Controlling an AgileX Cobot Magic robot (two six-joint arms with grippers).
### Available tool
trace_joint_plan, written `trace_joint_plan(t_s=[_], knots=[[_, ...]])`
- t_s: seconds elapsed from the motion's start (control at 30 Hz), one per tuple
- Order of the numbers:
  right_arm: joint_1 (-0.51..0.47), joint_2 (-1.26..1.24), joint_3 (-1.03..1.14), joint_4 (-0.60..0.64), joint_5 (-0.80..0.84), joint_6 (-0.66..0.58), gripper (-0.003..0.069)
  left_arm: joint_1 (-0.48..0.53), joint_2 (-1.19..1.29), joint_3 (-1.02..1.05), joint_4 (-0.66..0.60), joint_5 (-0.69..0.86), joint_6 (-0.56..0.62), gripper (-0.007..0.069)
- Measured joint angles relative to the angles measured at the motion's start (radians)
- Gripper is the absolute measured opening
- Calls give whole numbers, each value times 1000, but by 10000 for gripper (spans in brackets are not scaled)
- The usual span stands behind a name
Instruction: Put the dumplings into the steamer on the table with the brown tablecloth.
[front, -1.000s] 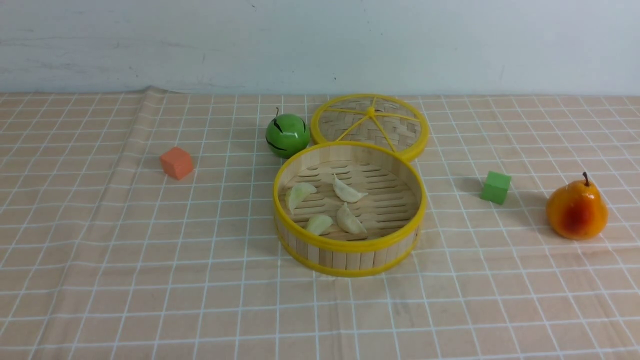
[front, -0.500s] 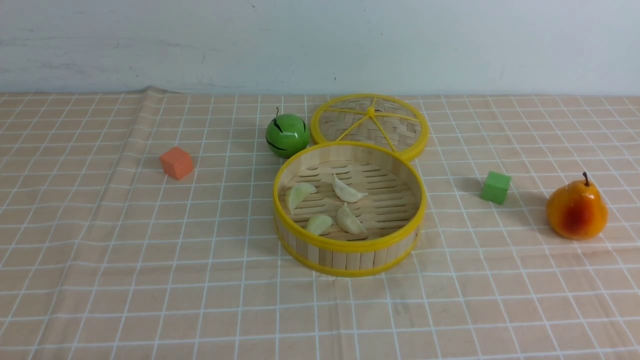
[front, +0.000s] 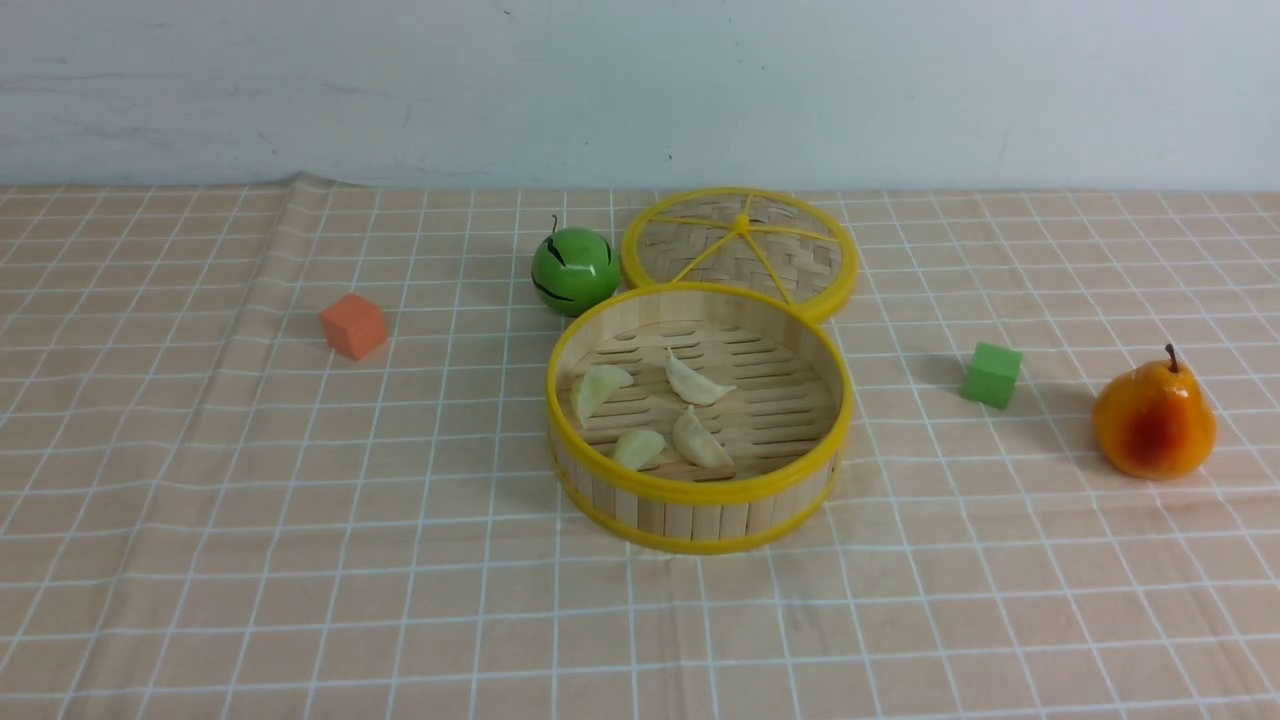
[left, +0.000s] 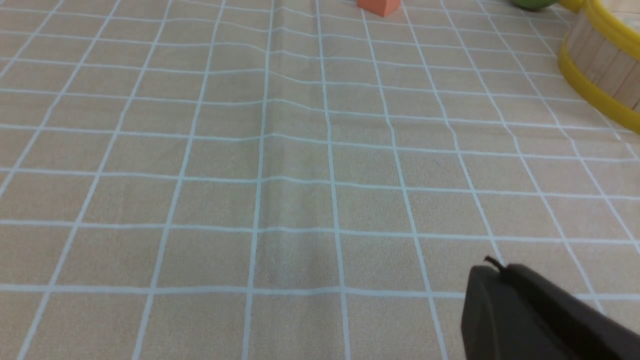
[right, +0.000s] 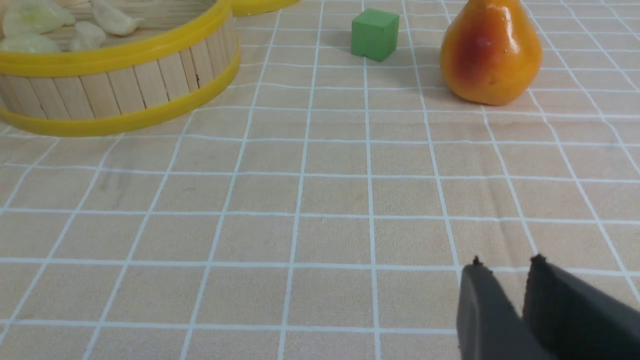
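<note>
Well ahead of both grippers, the steamer (front: 698, 416) stands on the brown tablecloth (front: 300, 560) with all four dumplings (front: 655, 415) lying apart on its slatted floor, so the task looks finished. No arm shows in the front view.

The left gripper (left: 500, 280) hangs low over bare cloth; its two fingers (left: 520, 310) lie pressed together with nothing between them, so the jaws are closed and empty. From these jaws the steamer wall sits well off to one side, and the orange cube (left: 379, 5) lies far ahead.

The right gripper (right: 505, 270) also hovers over cloth, its fingertips (right: 475, 280) parted by a small gap and holding nothing; the jaws are partly open. Ahead of them stand the green cube (right: 375, 34) and the pear (right: 490, 50), well apart from the jaws, with the steamer farther off to the side.

Judging by their look, the dumplings are light, small and somewhat glossy, probably soft plastic that could slip or squirt out of a hard pinch. If one needed moving, the plump middle of the crescent, gripped across its thickness, seems the safest hold, not the thin pointed ends. Behind the steamer rest the lid (front: 740, 250) and a green ball-like fruit (front: 574, 270).
</note>
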Motion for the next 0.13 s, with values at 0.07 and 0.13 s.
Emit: trace_joint_plan(t_s=[0.07, 0.13], knots=[[0, 0, 0, 0, 0, 0, 140, 0, 0, 0, 0, 0, 0, -13], [0, 0, 0, 0, 0, 0, 142, 0, 0, 0, 0, 0, 0, -11]])
